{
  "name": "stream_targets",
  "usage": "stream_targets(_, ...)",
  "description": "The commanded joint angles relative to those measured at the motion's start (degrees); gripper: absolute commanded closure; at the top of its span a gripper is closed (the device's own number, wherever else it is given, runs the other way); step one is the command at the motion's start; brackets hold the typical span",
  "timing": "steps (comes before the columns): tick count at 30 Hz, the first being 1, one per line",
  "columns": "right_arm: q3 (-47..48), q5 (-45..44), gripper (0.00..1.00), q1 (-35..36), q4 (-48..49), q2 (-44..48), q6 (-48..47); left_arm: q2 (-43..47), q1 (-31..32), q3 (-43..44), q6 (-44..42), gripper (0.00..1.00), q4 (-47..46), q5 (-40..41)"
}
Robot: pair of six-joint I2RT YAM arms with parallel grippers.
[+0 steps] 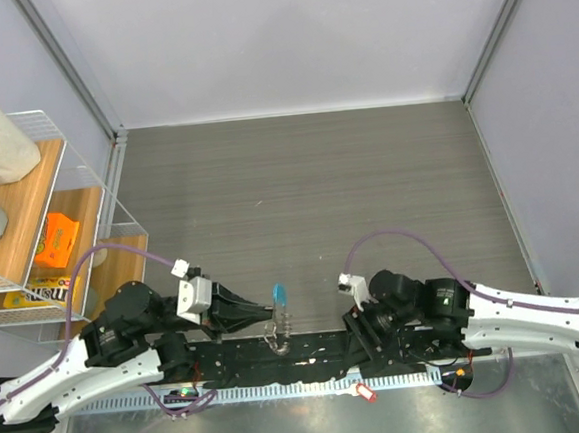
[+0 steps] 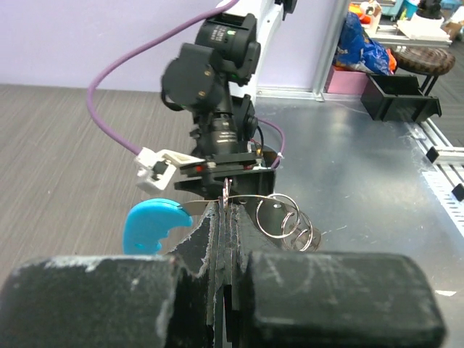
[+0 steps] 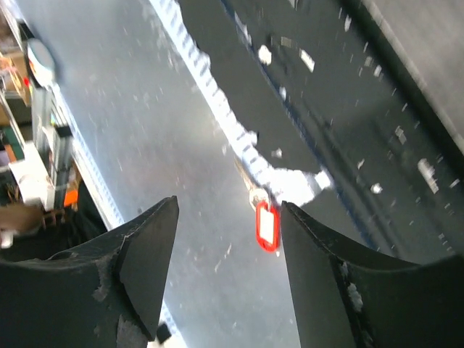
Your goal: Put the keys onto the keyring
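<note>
Left tool (image 2: 221, 217) clamped tight on the keyring (image 2: 283, 217); right tool (image 3: 228, 210) spread apart, empty, red key (image 3: 267, 226) loose below.

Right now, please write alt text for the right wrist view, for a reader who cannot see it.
The right claw is open and empty, its two dark fingers framing a small red-headed key that lies below on a grey metal surface. The key rests beside a white toothed strip.
</note>
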State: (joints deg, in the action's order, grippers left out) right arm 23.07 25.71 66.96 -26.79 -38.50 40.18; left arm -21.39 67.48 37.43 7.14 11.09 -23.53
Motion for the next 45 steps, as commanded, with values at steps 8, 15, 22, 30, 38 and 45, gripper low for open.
stream_targets(8, -3.7, -7.2, 0.34, 10.9, -0.4, -1.9, 10.8, 4.2, 0.0, 0.6, 5.6, 1.0, 3.9, 4.6)
stream_targets(15, -3.9, -10.3, 0.41, 15.6, 3.8, -9.5, 12.3, 3.0, 0.1, 1.3, 5.0, 1.0, 4.4, 3.6)
stream_targets(22, -4.3, -10.9, 0.5, 17.9, 8.4, -14.6, 12.9, 2.8, 0.0, 0.9, 4.7, 1.0, 3.9, 3.6)
stream_targets(30, -5.5, -9.5, 0.56, 18.1, 10.2, -14.8, 12.8, 2.6, 0.0, 1.1, 4.3, 1.0, 4.2, 4.0)
stream_targets(38, -6.1, -8.9, 0.64, 19.4, 11.8, -16.7, 12.9, 2.0, 0.1, 1.0, 4.1, 1.0, 4.0, 3.8)
stream_targets(45, -6.3, -8.9, 0.86, 20.4, 12.2, -18.0, 12.7, 1.9, 0.1, 0.7, 4.2, 1.0, 4.0, 4.0)
